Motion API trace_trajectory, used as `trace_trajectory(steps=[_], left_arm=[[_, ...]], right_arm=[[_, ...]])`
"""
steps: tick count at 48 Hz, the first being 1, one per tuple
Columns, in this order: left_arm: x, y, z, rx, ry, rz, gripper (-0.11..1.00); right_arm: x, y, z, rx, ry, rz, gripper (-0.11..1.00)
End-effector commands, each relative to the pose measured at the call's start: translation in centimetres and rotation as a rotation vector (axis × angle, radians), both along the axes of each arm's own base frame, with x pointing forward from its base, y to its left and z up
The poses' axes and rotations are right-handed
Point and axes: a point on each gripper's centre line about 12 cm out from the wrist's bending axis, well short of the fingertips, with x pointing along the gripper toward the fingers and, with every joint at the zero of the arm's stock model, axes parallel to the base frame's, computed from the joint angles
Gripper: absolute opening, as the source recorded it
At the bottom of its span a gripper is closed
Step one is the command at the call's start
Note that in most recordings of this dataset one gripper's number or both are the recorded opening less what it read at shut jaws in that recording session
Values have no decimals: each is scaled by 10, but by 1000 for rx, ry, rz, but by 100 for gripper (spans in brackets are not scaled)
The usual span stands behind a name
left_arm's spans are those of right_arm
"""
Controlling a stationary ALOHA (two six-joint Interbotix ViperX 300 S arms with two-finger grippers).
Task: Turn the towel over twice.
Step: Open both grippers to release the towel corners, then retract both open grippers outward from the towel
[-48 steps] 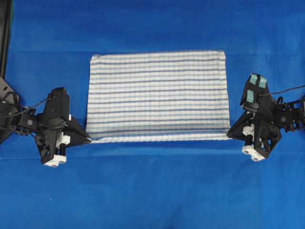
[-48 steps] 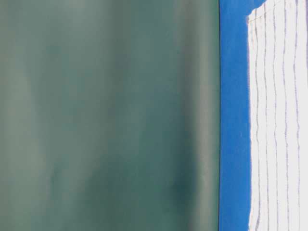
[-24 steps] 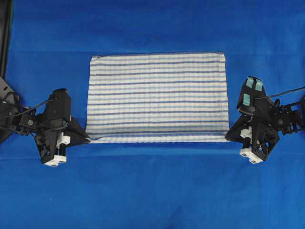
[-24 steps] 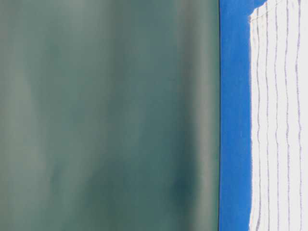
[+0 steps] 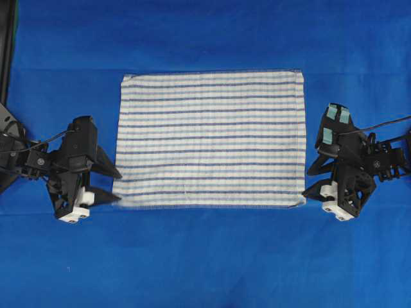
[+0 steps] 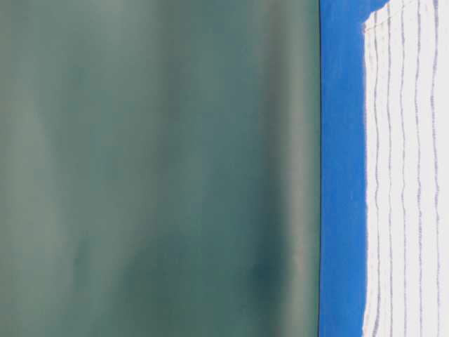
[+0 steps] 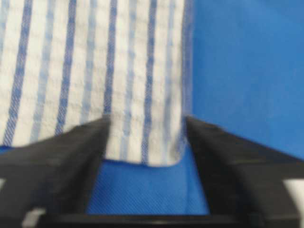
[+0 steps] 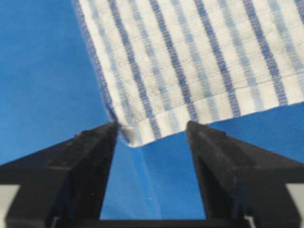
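The towel [image 5: 212, 138], white with dark and light blue stripes, lies spread flat on the blue sheet [image 5: 205, 256]. My left gripper [image 5: 115, 186] stands open at its near left corner. In the left wrist view that corner of the towel [image 7: 95, 71] lies loose between the spread fingers of the left gripper [image 7: 146, 121]. My right gripper [image 5: 308, 183] stands open at the near right corner. The right wrist view has the hemmed corner of the towel [image 8: 190, 61] just ahead of the right gripper [image 8: 152, 126], untouched. The table-level view catches the towel [image 6: 407, 175] lying flat.
The blue sheet [image 6: 342, 175] covers the whole table, with bare sheet in front of and behind the towel. A black frame post [image 5: 6, 51] stands at the far left edge. A green backdrop [image 6: 154, 168] rises behind the table.
Both grippers have opened and let go of the towel's near corners. The near edge, held up before, has dropped flat, so the towel reaches further toward the front.
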Motion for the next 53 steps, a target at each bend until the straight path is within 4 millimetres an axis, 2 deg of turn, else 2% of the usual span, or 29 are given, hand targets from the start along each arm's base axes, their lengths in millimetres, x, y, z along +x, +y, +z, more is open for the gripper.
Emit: trace_trajectory(steps=[1,5,7,18,25,34,42,53], left_arm=[[5,-1,14,-3,-37,-5,67],[6,1,23,-1,-42,1,86],[6,4,29,-1,-49,11,89],[-1,28,73,45,-193,53,85],[-17,46,98,168,-333,44,85],[-38,62,121,271,-471,79,85],[-58,70,121,300,-530,125,85],[-71,70,111,302,-543,133,85]], right_arm=[[6,1,19,-6,-48,14,63],[6,0,31,-25,-74,30,64],[6,-2,38,-37,-91,35,64],[0,-24,84,-194,-272,81,64],[-12,-46,107,-309,-373,65,64],[-31,-71,134,-437,-516,20,64],[-48,-84,137,-500,-598,-15,63],[-62,-85,117,-470,-678,-20,63]])
